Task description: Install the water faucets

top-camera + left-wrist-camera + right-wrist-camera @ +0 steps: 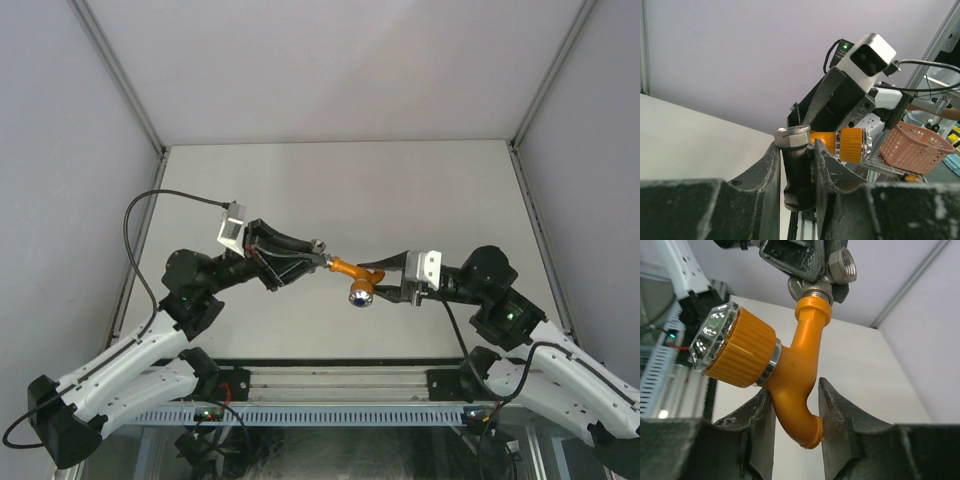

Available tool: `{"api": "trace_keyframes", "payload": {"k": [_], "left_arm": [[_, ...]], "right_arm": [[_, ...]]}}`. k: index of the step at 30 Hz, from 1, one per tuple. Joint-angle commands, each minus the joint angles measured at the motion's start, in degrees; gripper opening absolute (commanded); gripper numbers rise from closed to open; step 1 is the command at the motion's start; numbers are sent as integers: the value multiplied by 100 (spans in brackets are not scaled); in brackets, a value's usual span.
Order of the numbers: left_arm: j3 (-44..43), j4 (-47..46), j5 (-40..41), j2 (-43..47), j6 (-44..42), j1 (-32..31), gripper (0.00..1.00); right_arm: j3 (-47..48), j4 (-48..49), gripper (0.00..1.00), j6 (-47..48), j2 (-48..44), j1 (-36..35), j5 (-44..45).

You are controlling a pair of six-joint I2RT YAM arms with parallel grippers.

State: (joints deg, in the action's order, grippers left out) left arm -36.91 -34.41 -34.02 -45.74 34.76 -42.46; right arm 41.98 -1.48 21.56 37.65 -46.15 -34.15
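Note:
The water faucets hang above the table as one joined piece between both arms. My left gripper (316,258) (796,150) is shut on the grey metal fitting (793,137) (841,265), whose dark stem sits upright between the fingers. The orange tap (345,268) (801,365) is threaded into that fitting. Its ribbed orange knob with a clear faceted cap (727,345) (852,145) points sideways. My right gripper (380,282) (795,400) is shut on the tap's curved spout. One finger lies along the bend and the other meets the spout's tip.
The pale table (400,190) lies beneath, walled on three sides. A metal rail (330,380) runs along the near edge between the arm bases. A pink plastic basket (916,145) stands off the table, behind the right arm in the left wrist view.

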Motion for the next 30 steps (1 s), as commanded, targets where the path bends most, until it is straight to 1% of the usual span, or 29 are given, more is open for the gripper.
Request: {"api": "trace_keyframes", "payload": {"k": [1,3,4,7,9,11,13,15,17,21,23,27,29,30], "left_arm": [[-93,14,-1072,101,-679,-105,0],[-118,14,-677,138,-344,-107,0],[-125,-5,-442,150,-119,-110,0],[-27,-464,-46,192,570,-107,0],[55,-720,129,224,925,-106,0],[61,-729,312,266,1131,-114,0],[65,-732,446,284,1227,-114,0],[54,-731,516,283,1285,-114,0],[35,-733,508,250,1336,-114,0],[58,-732,642,204,1538,-114,0],[91,-733,723,202,1578,-114,0],[156,-785,721,224,1519,-114,0],[153,-795,622,213,1450,-114,0],[145,-814,540,195,1412,-114,0]], "right_arm": [[606,1759,0,-2311,-10,397,-179],[504,1842,5,-2053,-51,317,51],[404,1896,10,-1857,-96,222,321],[74,2111,29,-880,-281,-213,1259],[-86,2176,46,-101,-327,-564,1712],[-171,2138,56,690,-300,-1017,1995],[-250,2146,61,1628,-206,-1405,2289],[-311,2303,64,2222,-62,-1737,2799],[-324,2439,65,2583,46,-1935,3056],[-437,2665,64,3104,113,-2066,2834],[-479,2766,58,3283,155,-2117,2747],[-476,2850,31,3165,161,-2152,2717],[-383,2642,14,2739,110,-2127,2641],[-304,2525,7,2599,97,-2100,2566]]}}
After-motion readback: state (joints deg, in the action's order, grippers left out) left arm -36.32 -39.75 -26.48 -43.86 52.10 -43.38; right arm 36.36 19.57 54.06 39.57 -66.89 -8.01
